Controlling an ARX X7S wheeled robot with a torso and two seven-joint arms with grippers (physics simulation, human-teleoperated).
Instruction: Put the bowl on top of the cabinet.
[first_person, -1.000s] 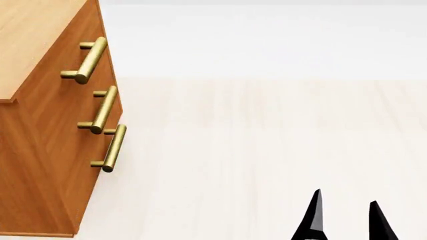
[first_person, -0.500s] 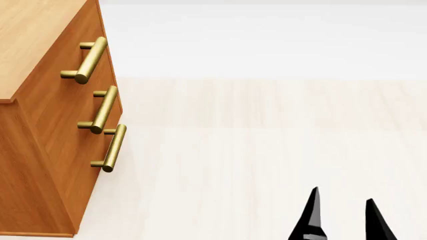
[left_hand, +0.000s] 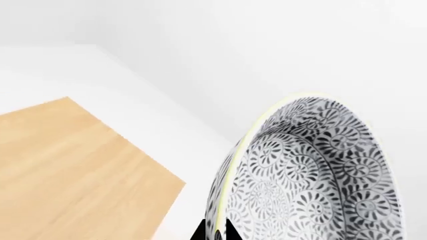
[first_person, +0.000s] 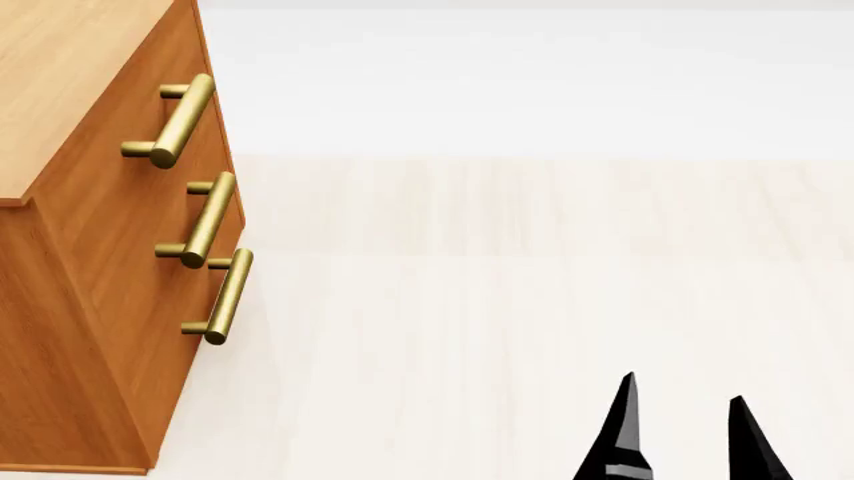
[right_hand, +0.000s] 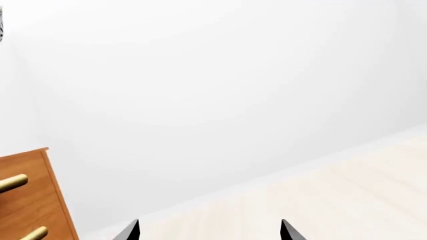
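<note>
Left wrist view: the bowl (left_hand: 313, 175), deep and round, white with lots of grey-black swirly flowers inside, tipped up on its side with the inside showing. Held up in the air by the left gripper (left_hand: 215, 231), two black fingertips pinching the pale rim between them, one tip on each side. Below and beside it, the light flat wooden top of the cabinet (left_hand: 73, 170), with one corner pointing toward the bowl. Bowl not touching that top. White walls behind.

Head view: the cabinet (first_person: 94, 300) at the left side, orange-brown wood, with three brass bar handles (first_person: 211, 220) in a row down its front, one for each drawer. Lighter wood on top. Nothing but pale wooden floor (first_person: 534, 300) in front of it, and a white wall farther back. Down low at the right, the right gripper (first_person: 681, 430), two black pointed fingers sticking up with a gap between them. Spread apart, holding nothing. Bowl not seen from here.

Right wrist view: same two black fingertips (right_hand: 130, 231), wide apart, with only white wall and pale floor between them. Edge of the cabinet off to one side, two brass handle ends poking out.
</note>
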